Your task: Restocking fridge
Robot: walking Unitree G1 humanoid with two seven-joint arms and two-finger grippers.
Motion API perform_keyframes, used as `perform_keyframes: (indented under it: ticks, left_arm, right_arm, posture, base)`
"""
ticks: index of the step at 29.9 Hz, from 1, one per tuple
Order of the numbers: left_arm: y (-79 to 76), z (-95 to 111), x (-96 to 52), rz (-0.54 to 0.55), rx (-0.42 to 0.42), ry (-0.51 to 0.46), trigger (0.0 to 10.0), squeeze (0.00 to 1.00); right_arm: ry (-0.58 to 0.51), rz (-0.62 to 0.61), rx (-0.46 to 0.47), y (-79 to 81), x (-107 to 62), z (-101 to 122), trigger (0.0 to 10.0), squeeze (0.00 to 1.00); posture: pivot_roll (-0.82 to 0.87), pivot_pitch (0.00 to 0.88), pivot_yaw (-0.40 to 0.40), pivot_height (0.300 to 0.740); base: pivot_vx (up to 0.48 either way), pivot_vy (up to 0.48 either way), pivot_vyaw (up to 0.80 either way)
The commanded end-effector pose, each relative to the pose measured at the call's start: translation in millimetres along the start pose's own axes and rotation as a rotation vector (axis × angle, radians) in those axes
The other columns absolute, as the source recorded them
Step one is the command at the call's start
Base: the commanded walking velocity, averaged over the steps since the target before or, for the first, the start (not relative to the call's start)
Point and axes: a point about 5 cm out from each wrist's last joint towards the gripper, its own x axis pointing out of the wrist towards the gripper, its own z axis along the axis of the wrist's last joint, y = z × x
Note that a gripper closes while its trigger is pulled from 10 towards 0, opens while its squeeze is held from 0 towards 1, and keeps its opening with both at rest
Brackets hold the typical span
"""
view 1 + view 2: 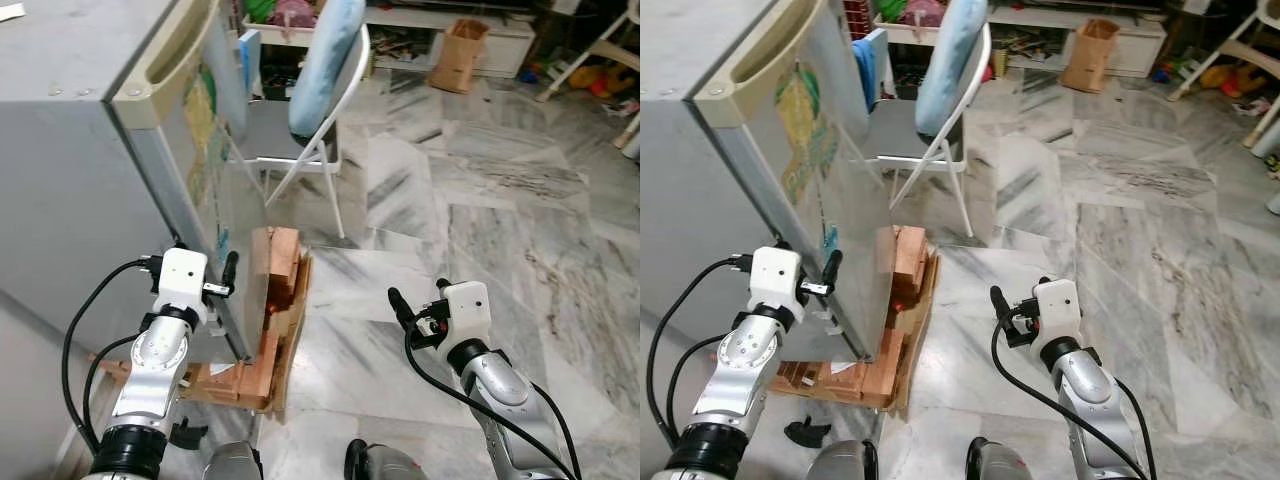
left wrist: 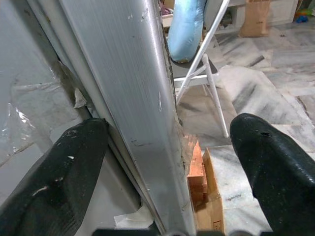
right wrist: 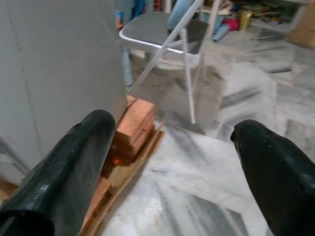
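So the grey fridge (image 1: 70, 180) sits at the left of the scene, propped up on a stack of bricks (image 1: 282, 262) and wooden scraps with some flattened cardboard underneath, all on the marble floor (image 1: 500, 230). The fridge door (image 1: 825, 170) has a beige handle strip along its top edge and some faded stickers on its face.

The left pincer (image 1: 228, 283) is up against the lower corner of that door, and the left wrist view makes it pretty clear: its fingers (image 2: 64, 172) are spread apart with the door's metal edge running right between them, one finger on each side, not squeezed down on it.

The right pincer (image 1: 1004, 302) hangs out over bare floor, well apart from the fridge, fingers spread wide and gripping nothing.

Behind the fridge there's a white folding chair (image 1: 315, 150) with a light blue cushion (image 1: 325, 60) on its backrest. Further back, a brown paper bag (image 1: 458, 55) stands by a low white shelf with clutter.
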Motion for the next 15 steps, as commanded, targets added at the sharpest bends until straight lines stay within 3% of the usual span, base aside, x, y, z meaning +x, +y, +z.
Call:
perform_keyframes:
  ticks: [1, 3, 4, 5, 6, 8, 9, 12, 15]
  left_arm:
    - [-5.4, 9.4, 9.0, -0.041, 0.014, -0.031, 10.0, 0.0]
    - [-8.1, 10.3, 11.7, -0.053, 0.019, -0.031, 10.0, 0.0]
    - [-26.0, 20.3, 19.0, -0.162, 0.032, -0.068, 10.0, 0.0]
    - [-26.0, 20.3, 19.0, -0.162, 0.032, -0.068, 10.0, 0.0]
    - [-58.0, 40.2, 21.5, -0.354, 0.073, -0.155, 10.0, 0.0]
    - [-77.9, 50.3, 19.5, -0.445, 0.048, -0.187, 10.0, 0.0]
    - [-96.5, 56.6, 14.9, -0.517, 0.01, -0.199, 10.0, 0.0]
    - [-128.6, 61.0, 2.4, -0.644, 0.019, -0.228, 10.0, 0.0]
    - [-134.2, 57.9, 3.6, -0.62, 0.014, -0.226, 10.0, 0.0]
  right_arm:
    - [0.01, 0.018, 0.015, 0.7, 0.4, 0.3, 10.0, 0.0]
    - [0.024, 0.049, 0.031, 2.9, 0.5, -0.6, 10.0, 0.0]
    - [0.076, 0.148, 0.063, 7.8, -3.9, -4.2, 10.0, 0.0]
    - [0.076, 0.148, 0.063, 7.8, -3.9, -4.2, 10.0, 0.0]
    - [0.129, 0.252, 0.062, 10.6, -17.8, -9.2, 10.0, 0.0]
    - [0.154, 0.293, 0.045, 10.6, -29.8, -13.2, 10.0, 0.0]
    - [0.173, 0.308, 0.04, 8.8, -40.8, -17.1, 10.0, 0.0]
    - [0.183, 0.288, 0.024, 2.5, -55.5, -21.1, 10.0, 0.0]
    - [0.168, 0.26, 0.028, -0.1, -58.4, -20.2, 10.0, 0.0]
  posture:
    - [0.07, 0.077, 0.01, 0.74]
    - [0.07, 0.077, 0.009, 0.74]
    - [0.08, 0.075, 0.008, 0.74]
    - [0.08, 0.075, 0.008, 0.74]
    - [0.07, 0.07, 0.01, 0.74]
    - [0.07, 0.066, 0.009, 0.74]
    - [0.07, 0.065, 0.008, 0.74]
    - [0.06, 0.063, 0.007, 0.74]
    - [0.05, 0.062, 0.01, 0.74]
  base:
    - [0.0, 0.0, 0.0]
    - [0.0, 0.0, 0.0]
    - [0.0, 0.0, 0.0]
    - [0.0, 0.0, 0.0]
    - [0.0, 0.0, 0.0]
    - [0.0, 0.0, 0.0]
    - [0.0, 0.0, 0.0]
    - [0.0, 0.0, 0.0]
    - [0.0, 0.0, 0.0]
